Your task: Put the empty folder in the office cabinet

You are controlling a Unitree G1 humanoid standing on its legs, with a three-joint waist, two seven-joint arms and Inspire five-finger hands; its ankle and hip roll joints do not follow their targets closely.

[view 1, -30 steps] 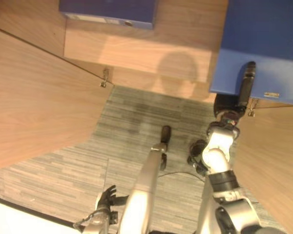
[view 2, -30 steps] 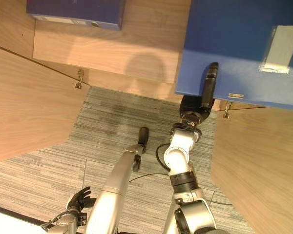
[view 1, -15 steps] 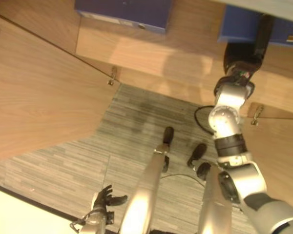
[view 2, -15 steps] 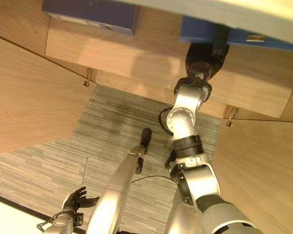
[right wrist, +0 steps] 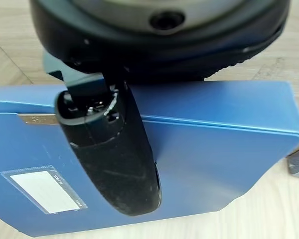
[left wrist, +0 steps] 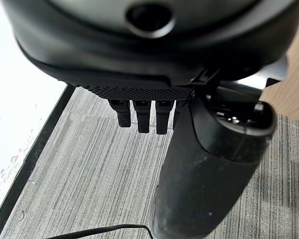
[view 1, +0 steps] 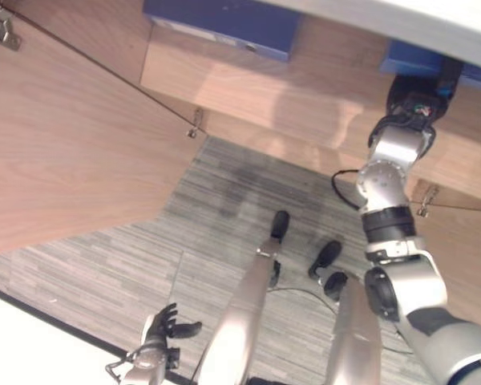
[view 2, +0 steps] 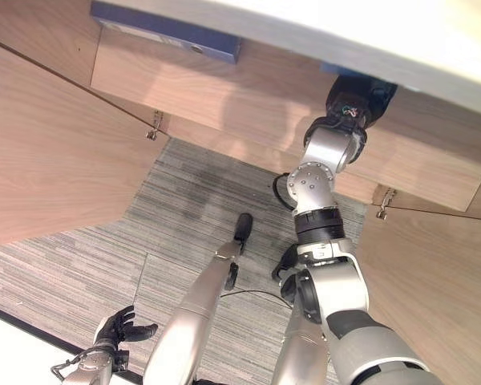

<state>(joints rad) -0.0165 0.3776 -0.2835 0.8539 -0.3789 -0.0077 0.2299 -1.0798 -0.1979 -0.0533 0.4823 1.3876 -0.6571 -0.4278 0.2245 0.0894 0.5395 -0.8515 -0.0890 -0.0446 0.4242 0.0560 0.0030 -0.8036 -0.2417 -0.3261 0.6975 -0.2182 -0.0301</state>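
Two hands | right hand (right wrist: 109,144) reaches up into the office cabinet (view 1: 305,104), thumb pressed on the blue folder (right wrist: 214,149), fingers hidden behind it | folder lies lengthwise on the cabinet shelf (right wrist: 269,219), directly ahead of the hand | left hand (view 1: 162,330) hangs low, fingers spread, over carpet (view 1: 136,257) | second folder (view 1: 224,24) further left, well apart.

office, wood cabinet (view 1: 80,152), carpet tiles (view 1: 144,265), folders (view 1: 224,24)
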